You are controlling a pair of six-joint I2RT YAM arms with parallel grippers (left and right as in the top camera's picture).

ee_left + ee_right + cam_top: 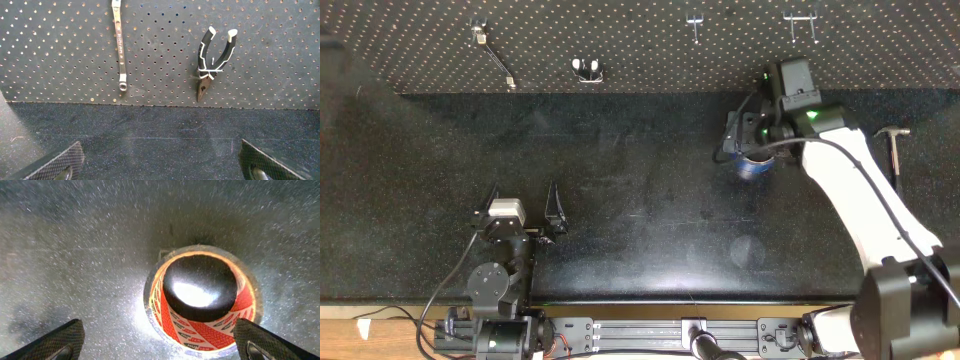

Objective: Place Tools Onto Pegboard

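The right tool (161, 345) is spread wide and holds nothing. It hangs above the roll of tape (200, 307), which lies flat on the surface (620, 200) a little in front of the pegboard (620, 40). The left tool (523, 195) is also spread and empty, well back from the pegboard.

The main risk is in the grasp. In the right wrist view the roll sits nearer one finger than the other, so that finger would likely touch first and push the roll across the surface instead of pinching it. The roll also looks broad for the gap between the fingers. Its smooth outer face could slip if the tool comes down tilted. A roll gripped flat would then need turning so that its hole meets one of the bare hooks (801, 22) on the pegboard. A poor line-up there could knock it off and drop it at the pegboard's foot.

The right wrist view shows the roll's printed red-and-white inner face and dark centre, which the top view hides under the arm. The top view alone places the free hooks and the hammer (893, 145) on the surface near the pegboard's foot. The left wrist view shows close up that the wrench (120, 47) and pliers (214, 57) hang on the pegboard.
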